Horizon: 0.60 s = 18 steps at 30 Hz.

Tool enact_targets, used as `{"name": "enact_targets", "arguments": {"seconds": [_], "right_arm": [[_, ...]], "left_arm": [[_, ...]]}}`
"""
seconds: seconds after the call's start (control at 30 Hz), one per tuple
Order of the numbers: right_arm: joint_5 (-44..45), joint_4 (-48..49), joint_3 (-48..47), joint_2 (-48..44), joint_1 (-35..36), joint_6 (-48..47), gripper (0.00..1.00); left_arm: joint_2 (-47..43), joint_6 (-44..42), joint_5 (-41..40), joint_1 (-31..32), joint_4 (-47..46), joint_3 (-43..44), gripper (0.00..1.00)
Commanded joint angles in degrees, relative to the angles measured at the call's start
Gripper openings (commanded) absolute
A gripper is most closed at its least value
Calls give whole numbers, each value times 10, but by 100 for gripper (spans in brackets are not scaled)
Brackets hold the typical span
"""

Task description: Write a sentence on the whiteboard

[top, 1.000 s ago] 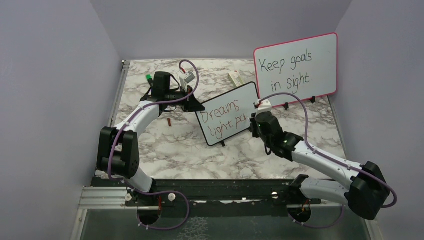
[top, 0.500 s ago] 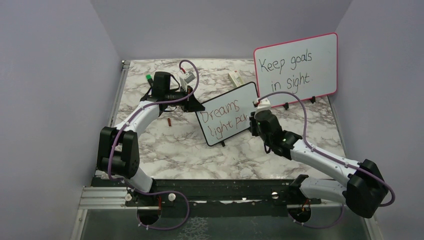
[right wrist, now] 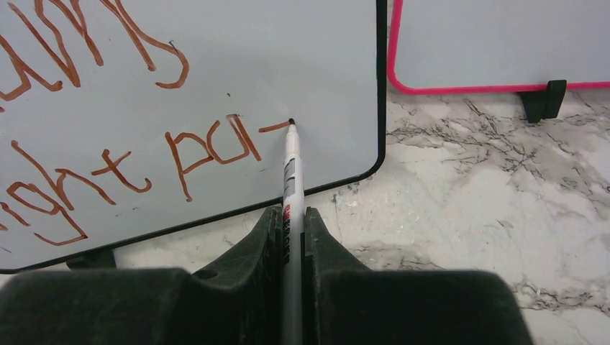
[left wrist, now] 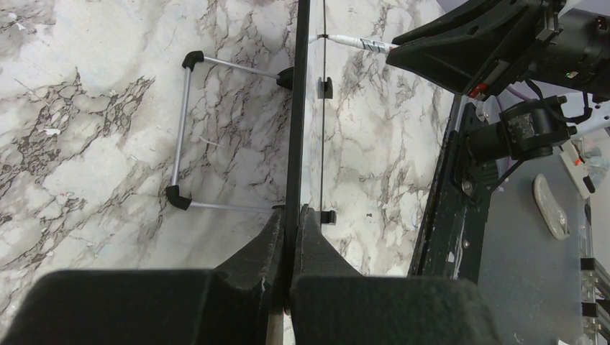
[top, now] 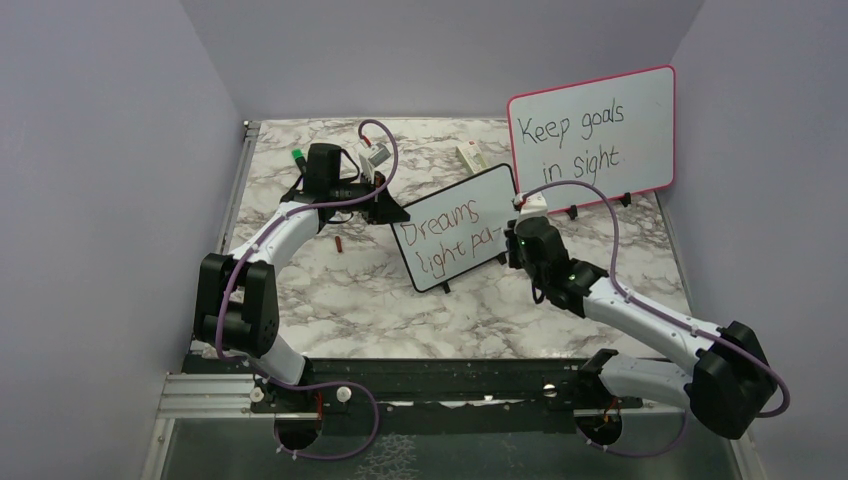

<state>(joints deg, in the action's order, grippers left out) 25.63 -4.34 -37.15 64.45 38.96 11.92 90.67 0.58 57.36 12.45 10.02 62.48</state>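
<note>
The black-framed whiteboard stands tilted mid-table. Red writing on it reads "Dreams" over "light pa" plus a short horizontal stroke. My left gripper is shut on the board's left edge; the left wrist view shows the board edge-on between my jaws. My right gripper is shut on a white marker. Its tip touches the whiteboard at the end of the fresh stroke after "pa", near the lower right corner.
The pink-framed board with black "Keep goals in sight" stands behind at the right, its foot close to the small board's corner. A red marker cap lies on the marble. Small items sit at the back.
My right gripper has moved a little to the right along the board, and the marker has drawn a short horizontal stroke after "pa". The left arm has held still.
</note>
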Motion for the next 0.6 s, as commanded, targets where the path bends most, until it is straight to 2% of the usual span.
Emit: {"name": "enact_targets", "arguments": {"seconds": [0.0,0.23,0.57], "right_arm": [[-16,13,-7,-20,-4,-7,1],[-39,13,-14,-27,-4,-13,1],[-29,29,-15,0,-4,-15,1]], "left_arm": [[47,-47,-122,18,76,-29,0],[47,-47,-122,18,76,-29,0],[46,-49,-122,18,77,-29,0]]}}
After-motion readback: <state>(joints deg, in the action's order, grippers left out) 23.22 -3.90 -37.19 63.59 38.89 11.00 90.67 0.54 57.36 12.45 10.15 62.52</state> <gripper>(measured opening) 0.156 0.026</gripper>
